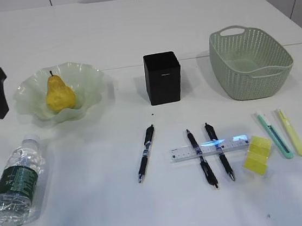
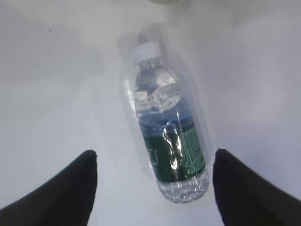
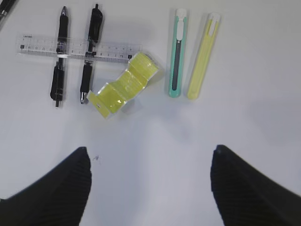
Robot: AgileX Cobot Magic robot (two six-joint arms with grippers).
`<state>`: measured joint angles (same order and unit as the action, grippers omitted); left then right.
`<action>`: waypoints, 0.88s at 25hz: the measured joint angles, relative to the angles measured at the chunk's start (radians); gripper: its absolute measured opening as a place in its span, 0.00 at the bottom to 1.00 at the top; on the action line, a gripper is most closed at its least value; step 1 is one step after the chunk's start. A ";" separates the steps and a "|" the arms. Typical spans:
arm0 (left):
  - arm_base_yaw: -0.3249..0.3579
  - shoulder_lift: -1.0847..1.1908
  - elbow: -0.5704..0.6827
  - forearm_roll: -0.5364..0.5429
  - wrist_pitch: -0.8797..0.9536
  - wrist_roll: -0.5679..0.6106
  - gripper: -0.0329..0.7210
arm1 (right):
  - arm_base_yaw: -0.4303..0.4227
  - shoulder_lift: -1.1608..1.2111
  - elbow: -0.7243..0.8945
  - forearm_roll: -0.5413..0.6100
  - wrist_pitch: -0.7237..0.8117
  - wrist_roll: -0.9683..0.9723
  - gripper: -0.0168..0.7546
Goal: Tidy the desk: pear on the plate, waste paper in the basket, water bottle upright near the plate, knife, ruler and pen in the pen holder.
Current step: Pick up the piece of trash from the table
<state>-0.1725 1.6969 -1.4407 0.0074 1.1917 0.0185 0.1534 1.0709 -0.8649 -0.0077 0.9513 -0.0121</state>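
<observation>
1. Clear crinkly plastic is what's right under my left gripper: the water bottle lies on its side on the desk, white cap pointing away from me, dark green label round its lower half. My fingers stand wide apart on either side of it and hold nothing.
2. Same deal on the right: right gripper spread wide and empty, hovering over bare white tabletop.
3. Just past it sits the waste paper, a bright yellow folded strip, glossy-looking, touching the end of the ruler.
4. That ruler is clear plastic with black marks and lies across two black pens. A third black pen lies off to the left on its own.
5. Right of the paper: a teal utility knife and a slim yellow one, side by side, both long and flat.
6. Farther back: the pear is already in the ruffled pale green glass plate, the matte black square pen holder stands mid-desk, and the sage woven-look basket is on the right.
7. My read: the bottle step is in hand. Next I'd need to come down, pinch the body and tip it upright near the plate. It's round and slick, so it may roll.
</observation>
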 joint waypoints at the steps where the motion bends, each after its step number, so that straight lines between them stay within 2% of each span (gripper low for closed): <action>1: 0.000 -0.029 0.058 -0.007 -0.024 0.000 0.76 | 0.000 0.002 0.000 0.008 0.005 -0.011 0.78; 6: 0.000 -0.178 0.293 -0.073 -0.153 0.002 0.76 | 0.000 0.082 -0.037 0.060 0.056 -0.104 0.78; 11: 0.000 -0.232 0.426 -0.160 -0.221 0.002 0.76 | 0.015 0.230 -0.139 0.116 0.107 -0.196 0.78; 17: 0.000 -0.235 0.470 -0.164 -0.230 0.002 0.76 | 0.127 0.435 -0.278 0.051 0.157 -0.251 0.78; 22: 0.000 -0.235 0.470 -0.164 -0.239 0.002 0.76 | 0.152 0.570 -0.321 0.029 0.168 -0.255 0.78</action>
<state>-0.1725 1.4621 -0.9705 -0.1563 0.9529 0.0206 0.3049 1.6407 -1.1854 0.0210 1.1190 -0.2671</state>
